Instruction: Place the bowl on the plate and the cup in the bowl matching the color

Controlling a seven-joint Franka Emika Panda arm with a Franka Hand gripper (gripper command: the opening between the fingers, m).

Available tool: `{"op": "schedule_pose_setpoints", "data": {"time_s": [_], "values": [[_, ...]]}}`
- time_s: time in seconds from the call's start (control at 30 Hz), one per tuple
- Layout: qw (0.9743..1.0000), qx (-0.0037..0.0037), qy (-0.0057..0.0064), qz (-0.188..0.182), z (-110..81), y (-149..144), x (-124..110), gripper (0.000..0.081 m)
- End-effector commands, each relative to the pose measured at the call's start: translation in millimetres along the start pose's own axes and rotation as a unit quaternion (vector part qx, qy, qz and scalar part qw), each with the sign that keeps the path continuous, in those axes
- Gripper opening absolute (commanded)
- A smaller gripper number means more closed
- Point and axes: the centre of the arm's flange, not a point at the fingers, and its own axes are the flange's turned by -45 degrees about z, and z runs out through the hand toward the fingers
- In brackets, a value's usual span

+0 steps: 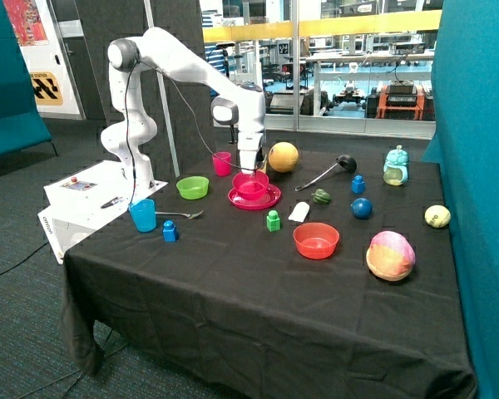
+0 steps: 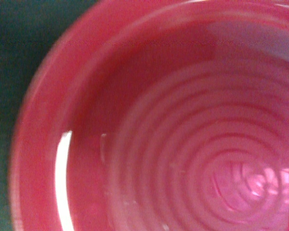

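Note:
The magenta-pink bowl [image 1: 251, 186] is held in my gripper just above the magenta-pink plate [image 1: 255, 201] near the middle back of the black-clothed table. My gripper [image 1: 249, 169] hangs straight down right over the bowl, at its rim; its tips are hidden against the bowl. The wrist view is filled by the bowl's ringed pink inside [image 2: 183, 144], with dark cloth at one edge. The magenta-pink cup [image 1: 222, 163] stands upright on the cloth just behind the plate, toward the robot's base, apart from the gripper.
A green bowl [image 1: 192, 187], a blue cup [image 1: 142, 215], a fork [image 1: 183, 215] and a blue block [image 1: 170, 231] lie toward the robot's base. An orange ball [image 1: 283, 156], a black ladle [image 1: 324, 173], a green block [image 1: 273, 220] and an orange-red bowl [image 1: 316, 240] surround the plate.

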Motion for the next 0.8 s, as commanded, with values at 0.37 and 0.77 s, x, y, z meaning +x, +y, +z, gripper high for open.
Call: {"op": "schedule_pose_setpoints", "data": {"time_s": [0.37,0.77], "values": [[1.0000,-0.00275,0.0040,-0.001,30.3,-40.4,-3.9,0.0000],[1.0000,-0.00274,0.0040,-0.001,36.5,-43.8,-7.2,0.0000]]}}
